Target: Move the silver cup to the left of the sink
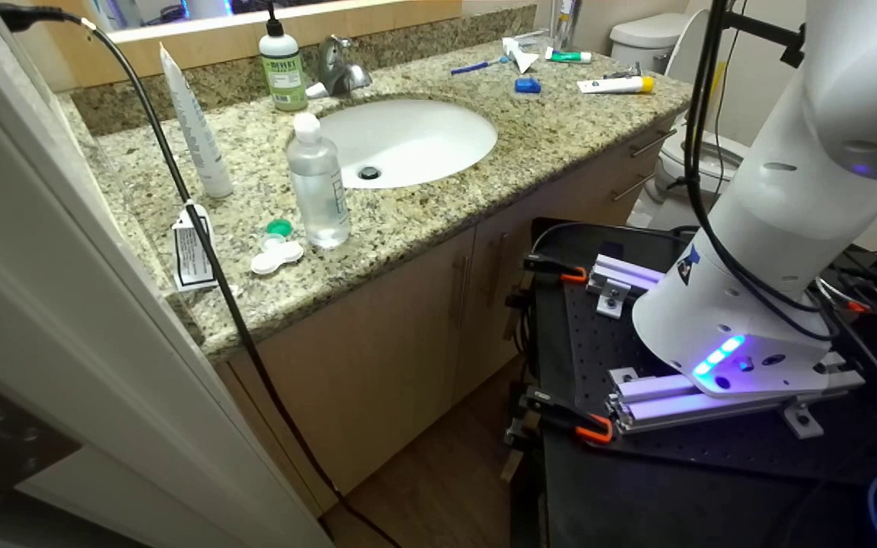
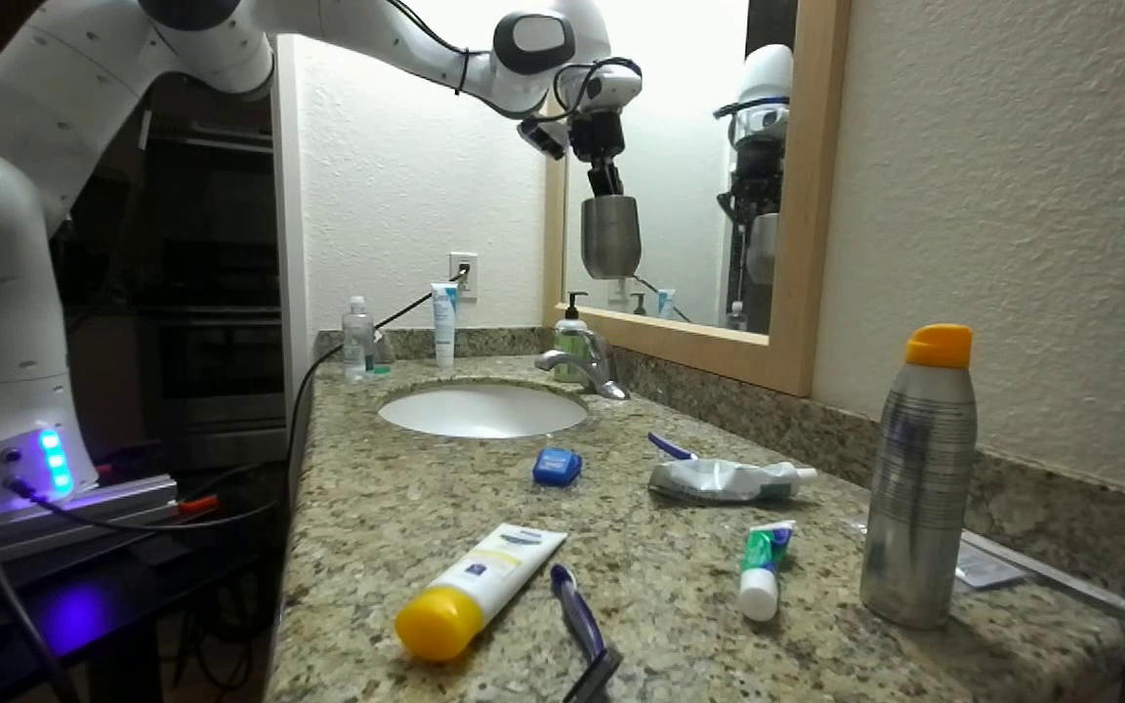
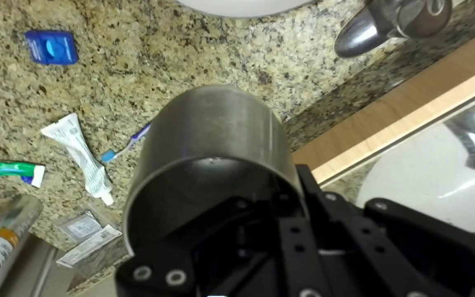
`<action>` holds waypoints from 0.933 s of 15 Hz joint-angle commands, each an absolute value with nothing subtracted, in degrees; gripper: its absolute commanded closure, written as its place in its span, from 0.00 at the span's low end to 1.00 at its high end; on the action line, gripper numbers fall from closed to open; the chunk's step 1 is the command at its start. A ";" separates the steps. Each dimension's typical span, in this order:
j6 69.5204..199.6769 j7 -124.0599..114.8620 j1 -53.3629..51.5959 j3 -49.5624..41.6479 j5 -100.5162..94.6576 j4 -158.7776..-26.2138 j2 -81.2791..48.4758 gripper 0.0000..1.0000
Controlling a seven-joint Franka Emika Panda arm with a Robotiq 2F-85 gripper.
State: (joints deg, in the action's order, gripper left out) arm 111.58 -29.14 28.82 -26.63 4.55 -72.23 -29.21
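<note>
1. Clearly, we see the gripper (image 2: 605,186) clamped on the silver cup (image 2: 611,239) at its rim.
2. We find the cup aloft, mouth up, above the counter (image 2: 387,508) near the mirror (image 2: 675,186).
3. Lower down, we see the sink (image 2: 482,411) and chrome faucet (image 2: 596,365).

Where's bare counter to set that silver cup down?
Left of the sink: counter between the standing white tube, soap bottle and clear bottle. Other side: bounded by the sink, blue box, yellow-capped tube and counter's front edge. Crowded: the end with that tube, razor, crumpled tube and spray can; also beside the clear bottle, at the white case.
</note>
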 commanded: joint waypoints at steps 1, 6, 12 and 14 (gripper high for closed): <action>113.99 -20.24 24.82 -25.77 1.76 -85.96 -15.99 0.98; 114.42 -9.95 20.16 -24.81 -2.80 -99.57 -2.11 0.98; 111.98 -6.61 21.01 -22.98 -1.63 -101.86 1.87 0.93; 112.22 -6.26 20.99 -22.98 -1.63 -102.81 2.66 0.98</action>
State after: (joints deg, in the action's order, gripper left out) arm 112.45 -6.37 20.45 -23.46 -1.76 -103.17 2.86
